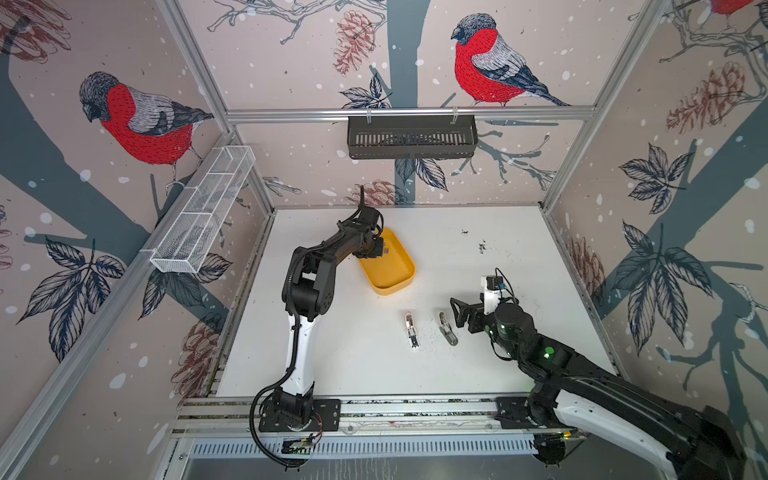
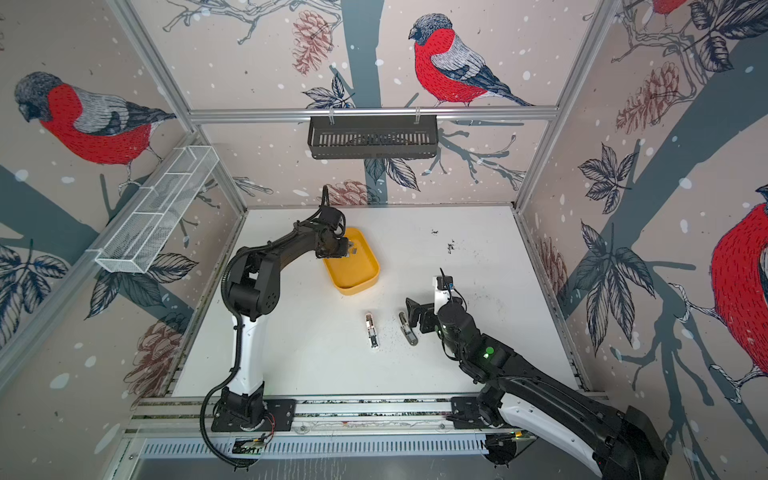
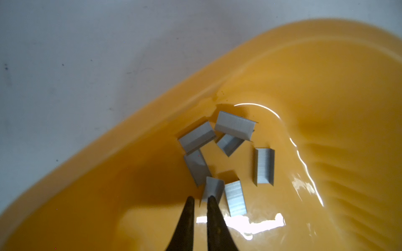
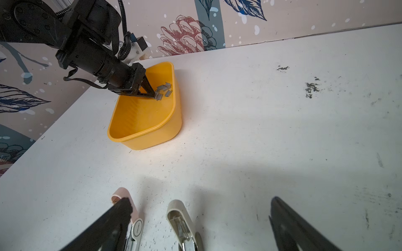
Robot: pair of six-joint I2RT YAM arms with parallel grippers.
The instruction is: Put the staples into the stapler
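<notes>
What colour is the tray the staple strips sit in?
The tray is orange-yellow, clearest in the right wrist view.

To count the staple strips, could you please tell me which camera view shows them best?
The left wrist view: the staples lie close, each strip distinct in the yellow tray. The right wrist view shows a small grey cluster; in both top views they are a speck.

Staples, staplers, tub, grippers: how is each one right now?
staples, loose strips lying in the yellow tub
yellow tub, upright
left gripper, slightly open and empty
right gripper, open and empty
pink stapler, lying flipped open
beige stapler, lying flipped open
</notes>
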